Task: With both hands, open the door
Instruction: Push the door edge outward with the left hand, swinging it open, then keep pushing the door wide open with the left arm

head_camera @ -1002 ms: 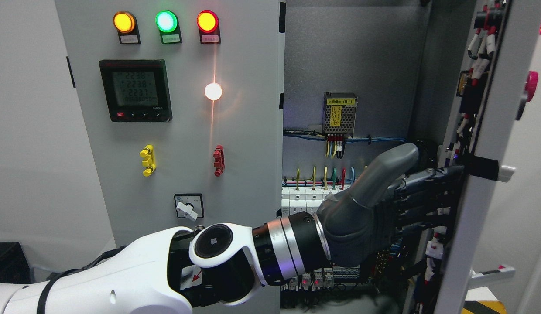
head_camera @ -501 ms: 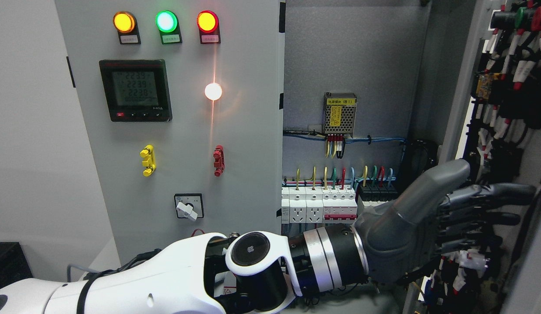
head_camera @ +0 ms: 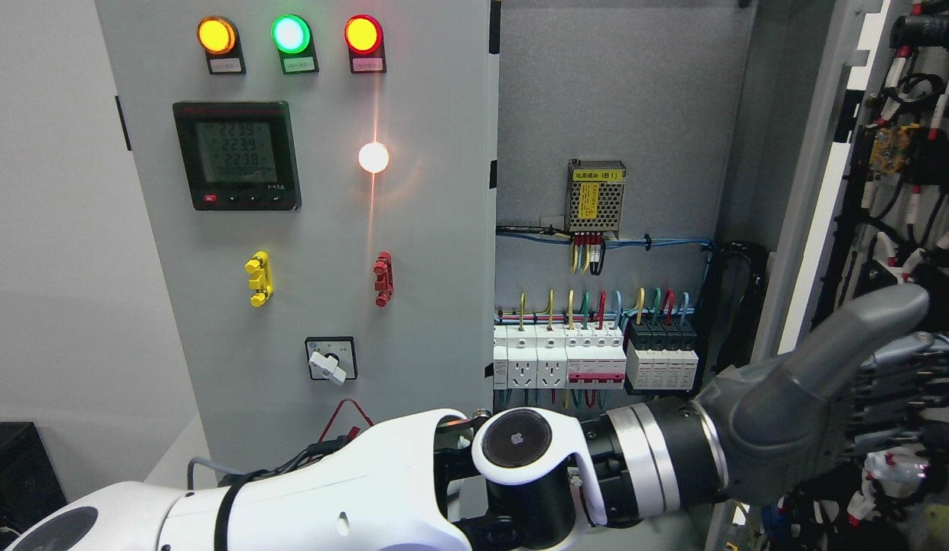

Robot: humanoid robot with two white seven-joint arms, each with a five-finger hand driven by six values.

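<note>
Grey cabinet (head_camera: 620, 92) stands open behind, its tall door (head_camera: 888, 229) swung right, touching the left hand's (head_camera: 842, 398) outstretched, empty fingers (head_camera: 903, 375).

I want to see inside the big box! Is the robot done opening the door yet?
Nearly. The right door is already swung wide, so the breakers and coloured wires inside the cabinet show. The left hand reaches across, its flat fingers against the door's wired inner side. The left door with the lamps is shut. The right hand isn't in view.
</note>
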